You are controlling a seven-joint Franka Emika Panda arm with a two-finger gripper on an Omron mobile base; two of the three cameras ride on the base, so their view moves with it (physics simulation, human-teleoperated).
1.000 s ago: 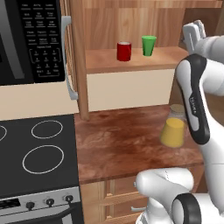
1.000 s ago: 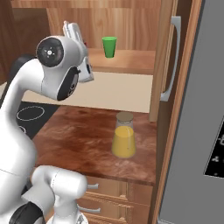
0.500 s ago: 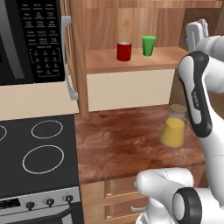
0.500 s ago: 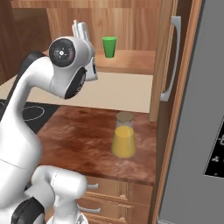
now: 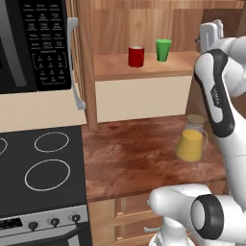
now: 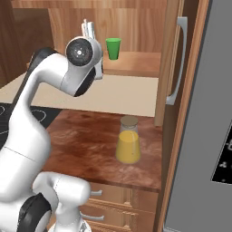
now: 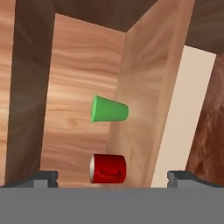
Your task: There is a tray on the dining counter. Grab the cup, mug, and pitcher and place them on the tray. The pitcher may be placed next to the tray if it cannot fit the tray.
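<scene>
The green cup [image 5: 163, 49] and the red mug [image 5: 136, 56] stand side by side on an open cabinet shelf [image 5: 144, 68], mug to the left. My gripper [image 5: 211, 32] hovers right of the cup at shelf height, apart from both. The hand view is rolled sideways and shows the cup [image 7: 109, 109] and mug [image 7: 108, 168] some way ahead, with the fingertips [image 7: 43, 178] spread wide and nothing between them. The pitcher [image 5: 192, 142], yellow-orange below a clear neck, stands on the wood counter under the shelf, also seen as the pitcher [image 6: 128, 144]. The tray and dining counter are out of view.
A black stovetop [image 5: 38, 168] adjoins the wood counter [image 5: 134, 158] on the left, with a microwave [image 5: 29, 43] above it. An open cabinet door with a handle [image 5: 74, 62] stands left of the shelf. A tall grey appliance [image 6: 204, 136] walls the right side.
The arm has turned and carried the hand slightly closer to the shelf. Cup, mug and pitcher have not moved, and the gripper stays open.
</scene>
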